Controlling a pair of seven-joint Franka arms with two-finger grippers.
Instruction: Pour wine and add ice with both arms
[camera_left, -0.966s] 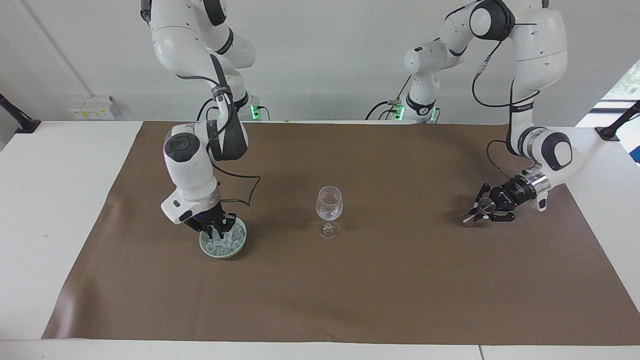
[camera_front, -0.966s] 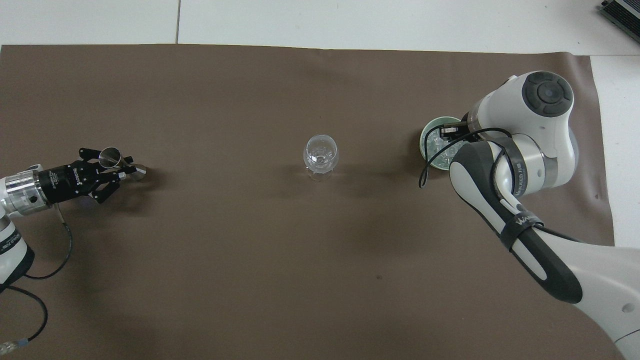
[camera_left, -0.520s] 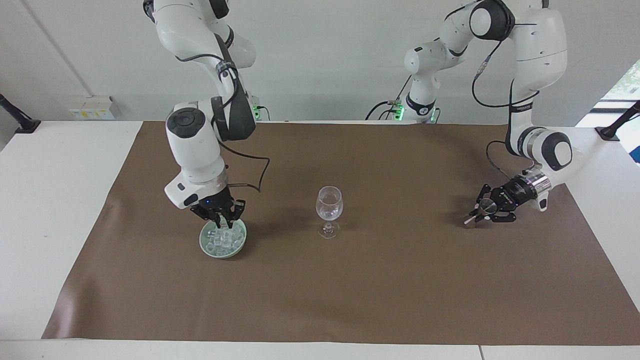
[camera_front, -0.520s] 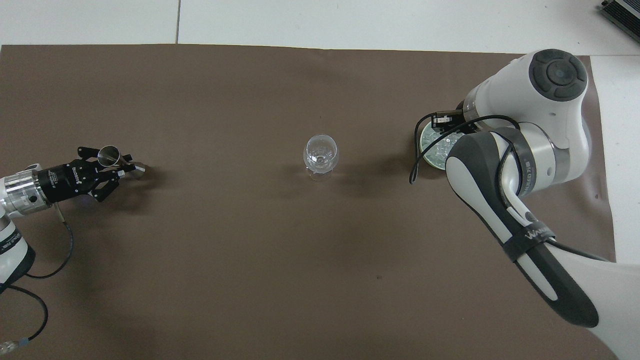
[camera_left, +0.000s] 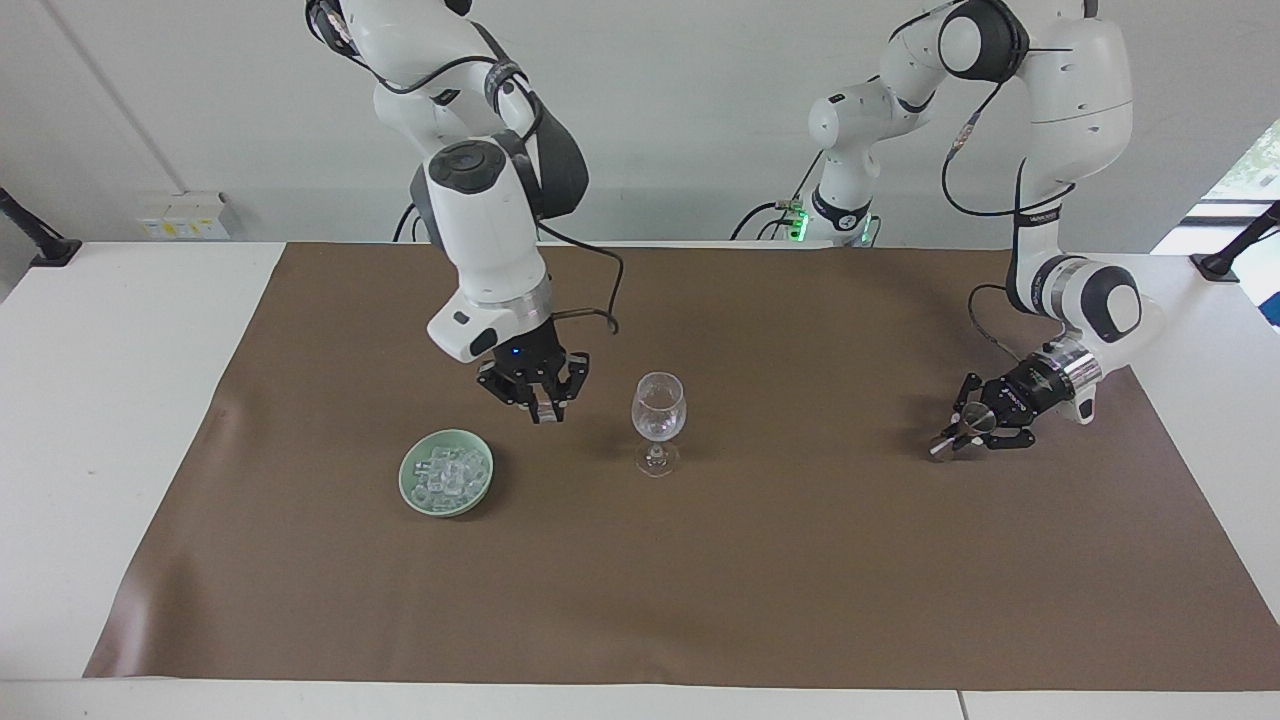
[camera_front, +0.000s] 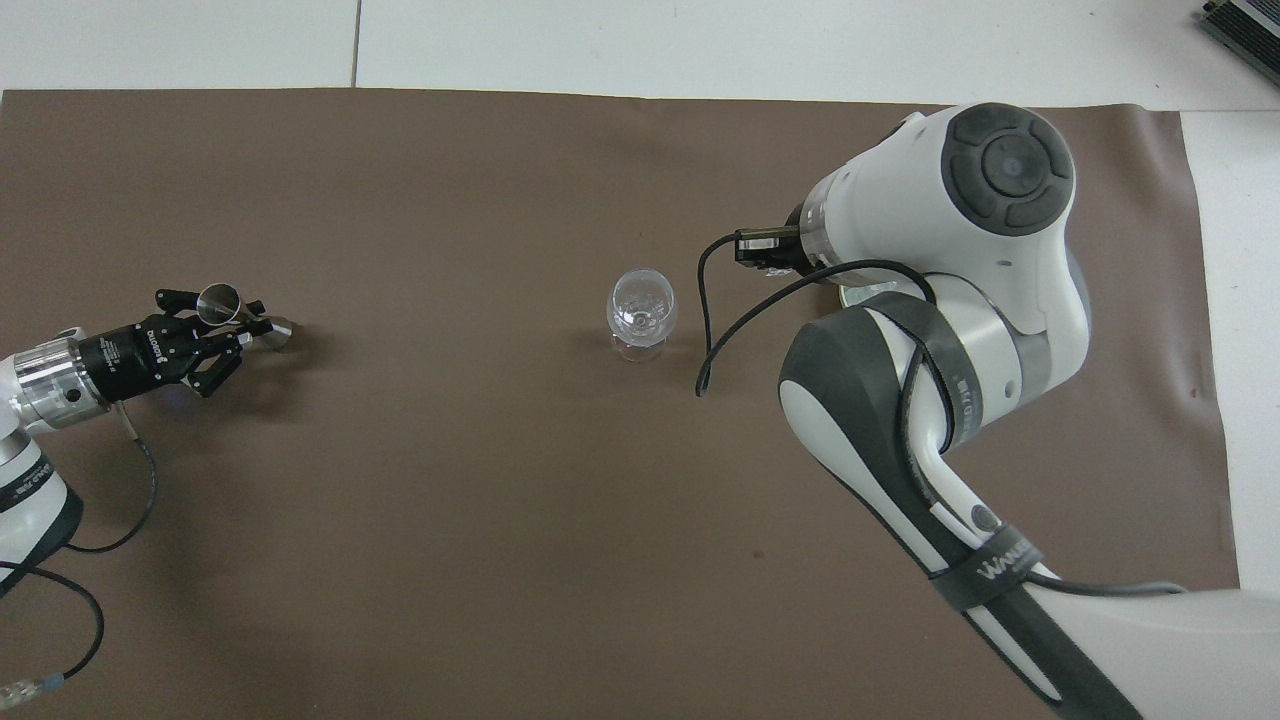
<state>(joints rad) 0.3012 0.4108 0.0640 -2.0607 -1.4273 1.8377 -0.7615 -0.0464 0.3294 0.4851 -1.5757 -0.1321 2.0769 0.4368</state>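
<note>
**Right gripper carrying ice toward the glass**

Right gripper (camera_left: 535, 402), facing view: raised between dish (camera_left: 446, 473) and glass (camera_left: 658, 422), fingers narrow on what looked like a clear cube — presumably for the glass. Remaining ice (camera_left: 447, 473) lay heaped in the dish. Left gripper (camera_left: 968, 428) waited, clamping a jigger (camera_left: 964, 427) low over the mat.

Overhead: the right arm partly hid its gripper — the jigger (camera_front: 222, 306) sat sideways in the left gripper (camera_front: 215, 330).

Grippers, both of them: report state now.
Right gripper: shut on an ice cube, raised between dish and wine glass.
Left gripper: shut on a metal jigger.
</note>
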